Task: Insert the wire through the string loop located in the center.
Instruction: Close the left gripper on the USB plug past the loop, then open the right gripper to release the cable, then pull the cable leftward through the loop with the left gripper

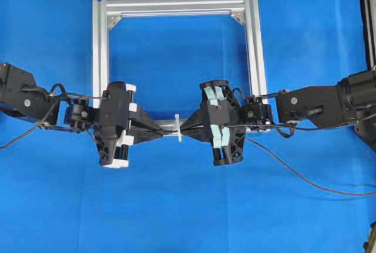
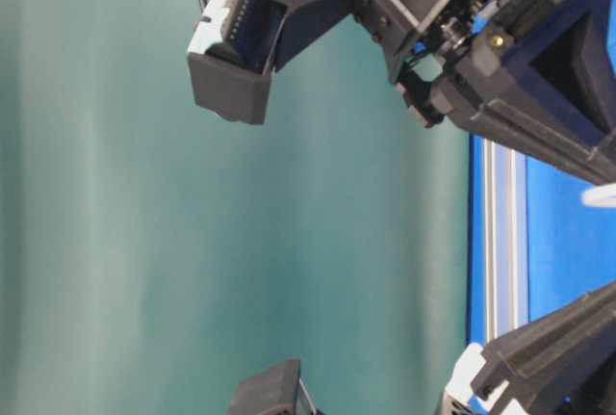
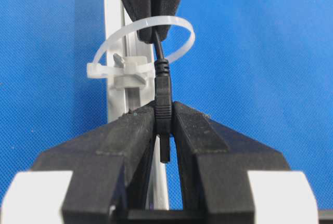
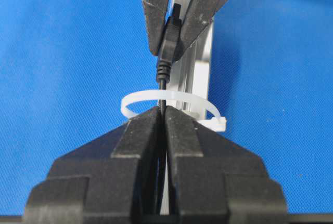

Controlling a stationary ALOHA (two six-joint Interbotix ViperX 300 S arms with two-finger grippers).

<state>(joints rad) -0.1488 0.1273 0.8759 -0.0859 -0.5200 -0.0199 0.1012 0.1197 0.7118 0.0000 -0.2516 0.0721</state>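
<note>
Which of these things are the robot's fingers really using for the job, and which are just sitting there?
Used for the job:
wire, passing through the loop
loop, white
left fingers, shut on the wire's plug
right fingers, shut on the wire

Just there:
frame, silver; the loop sits on its near bar
blue cloth

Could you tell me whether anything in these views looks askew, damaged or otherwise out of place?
Nothing stands out. The wire runs straight through the string loop, its plug pinched in the left gripper and its thin part in the right gripper. The loop looks whole, and the aluminium frame lies square.
</note>
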